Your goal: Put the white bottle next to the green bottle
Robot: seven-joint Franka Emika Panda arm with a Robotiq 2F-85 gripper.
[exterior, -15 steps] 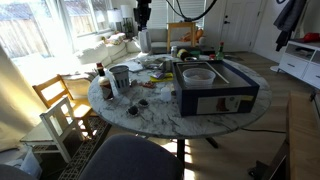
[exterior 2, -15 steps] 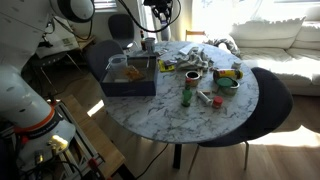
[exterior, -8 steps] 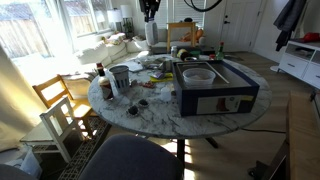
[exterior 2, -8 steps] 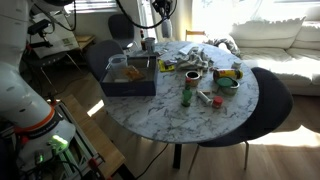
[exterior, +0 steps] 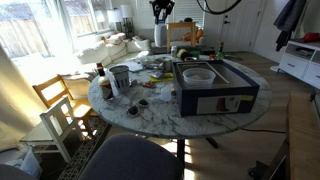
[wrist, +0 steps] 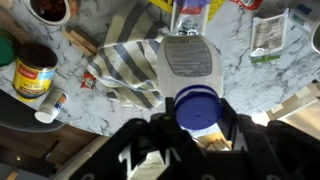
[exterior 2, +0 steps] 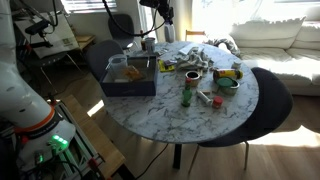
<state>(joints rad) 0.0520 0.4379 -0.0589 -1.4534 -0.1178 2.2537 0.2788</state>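
The round marble tabletop (exterior: 150,112) carries a big dark box (exterior: 222,101) toward its 3 o'clock side in an exterior view.

Toward 12 o'clock in that view the white bottle (exterior: 160,35) hangs upright under the gripper (exterior: 160,12), over the far rim of the tabletop. Its long axis runs from 12 to 6 o'clock, cap up. In the wrist view the white bottle (wrist: 190,60) shows a pale grey-white body with a printed label and a round blue cap. There it is seen from above and lengthwise, with the cap toward 6 o'clock and the base toward 12 o'clock. The gripper (wrist: 197,115) is closed narrowly on the bottle just below the cap, one dark finger (wrist: 243,137) on each side. A striped cloth (wrist: 125,70) lies on the marble below, at the bottle's 9 o'clock.

The green bottle (exterior 2: 186,96) stands upright near the middle of the tabletop (exterior 2: 215,122) in an exterior view, well apart from the gripper (exterior 2: 162,12).

In that view the held bottle shows against the beige wall between the windows. The label print is too blurred to read. The bottle's base is hidden from the wrist view.
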